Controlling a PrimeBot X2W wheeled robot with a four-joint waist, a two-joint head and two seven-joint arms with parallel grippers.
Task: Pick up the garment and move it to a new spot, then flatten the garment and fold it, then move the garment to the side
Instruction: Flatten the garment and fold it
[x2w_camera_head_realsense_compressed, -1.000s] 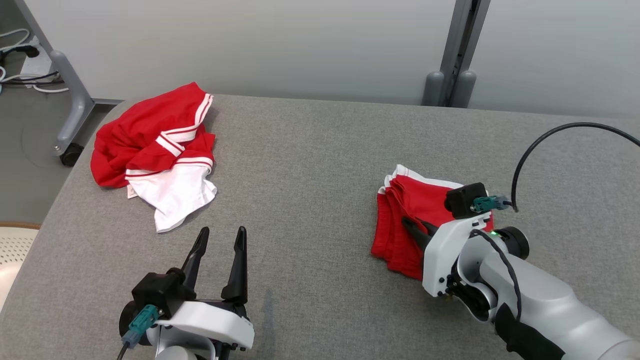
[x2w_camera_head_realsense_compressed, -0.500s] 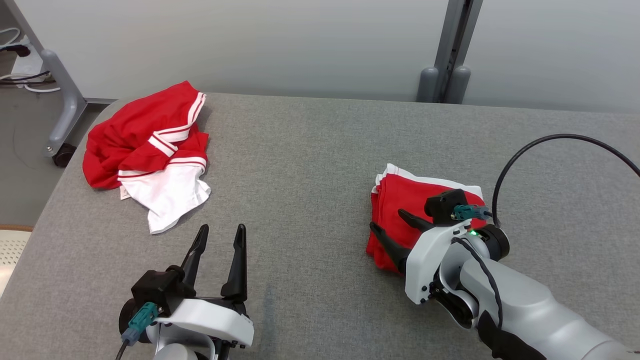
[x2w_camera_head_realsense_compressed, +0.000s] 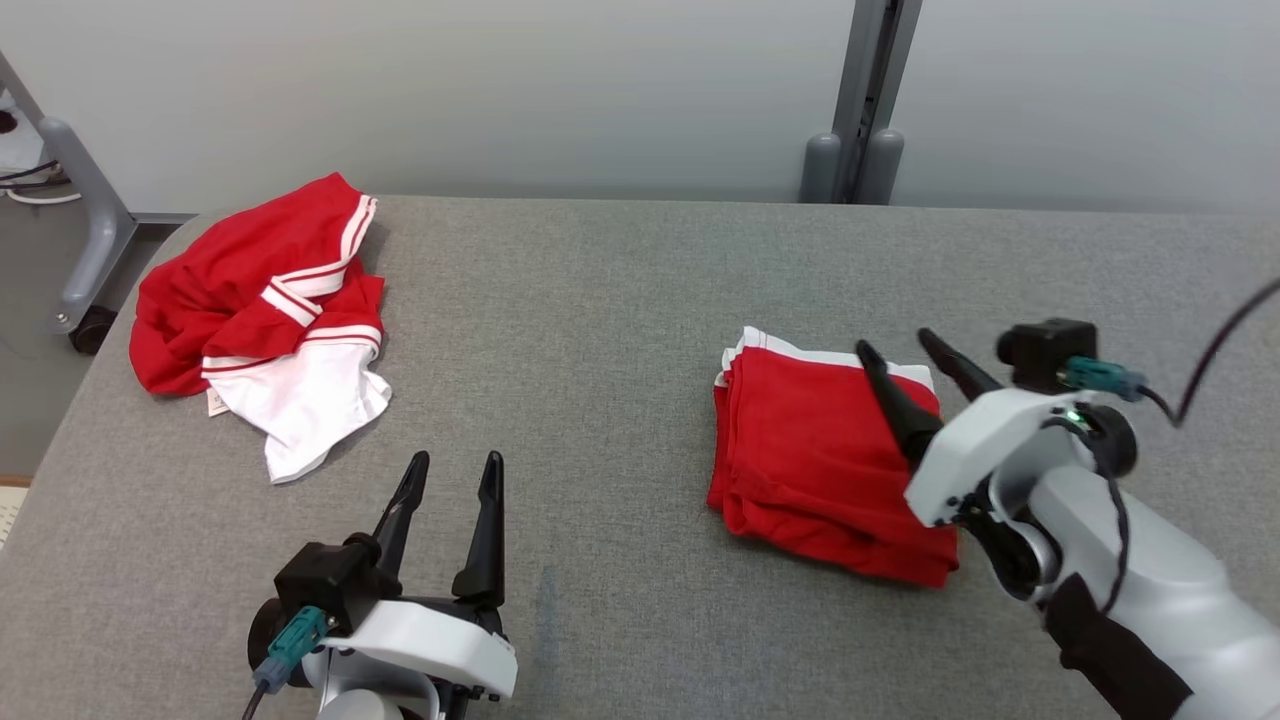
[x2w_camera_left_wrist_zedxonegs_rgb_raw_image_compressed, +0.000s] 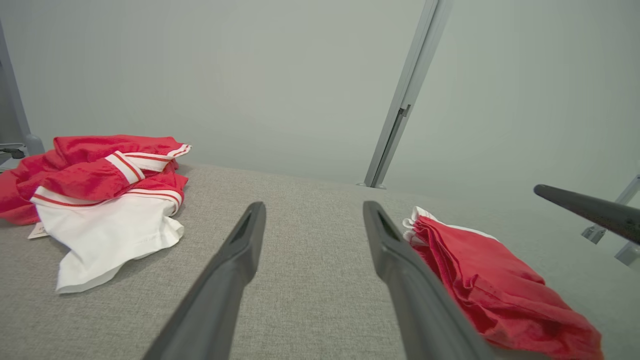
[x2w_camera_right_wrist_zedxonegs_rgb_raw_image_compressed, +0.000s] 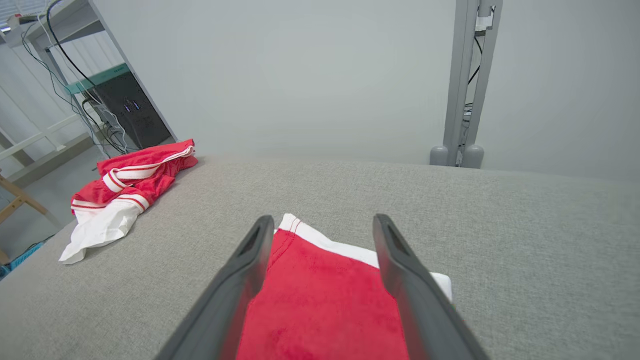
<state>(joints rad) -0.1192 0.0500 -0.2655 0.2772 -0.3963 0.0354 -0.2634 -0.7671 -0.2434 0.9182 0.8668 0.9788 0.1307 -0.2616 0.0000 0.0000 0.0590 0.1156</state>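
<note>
Right fingers: the right gripper (x2w_camera_head_realsense_compressed: 893, 342) stands spread wide with nothing between its two dark fingers (x2w_camera_head_realsense_compressed: 898, 408). It sits at about 4 o'clock from the table's middle and points toward 11 o'clock. In the right wrist view the gripper (x2w_camera_right_wrist_zedxonegs_rgb_raw_image_compressed: 322, 218) frames the red cloth below it. The left wrist view shows one finger (x2w_camera_left_wrist_zedxonegs_rgb_raw_image_compressed: 590, 211) in the air, clear of the cloth.
Left fingers: the left gripper (x2w_camera_head_realsense_compressed: 456, 458) is also parted and empty. It is at about 7 o'clock near the front edge, points to 12 o'clock, and has bare table between its fingers (x2w_camera_left_wrist_zedxonegs_rgb_raw_image_compressed: 314, 206).
Table: the grey fabric-covered top (x2w_camera_head_realsense_compressed: 600, 330) runs across the whole scene, with a pale wall behind it.
Post: a grey upright post (x2w_camera_head_realsense_compressed: 862, 100) stands behind the far edge at about 1 o'clock.
Crumpled garment: a loose red and white heap (x2w_camera_head_realsense_compressed: 250, 300) with striped trim lies at 10 o'clock, near the table's left corner and well apart from both grippers.
Folded garment: a neat red stack (x2w_camera_head_realsense_compressed: 815, 450) with a white edge along its far side lies flat at 4 o'clock, partly under the right gripper's fingers.
Cable: a black lead (x2w_camera_head_realsense_compressed: 1215, 345) arcs off the right wrist toward 3 o'clock.
</note>
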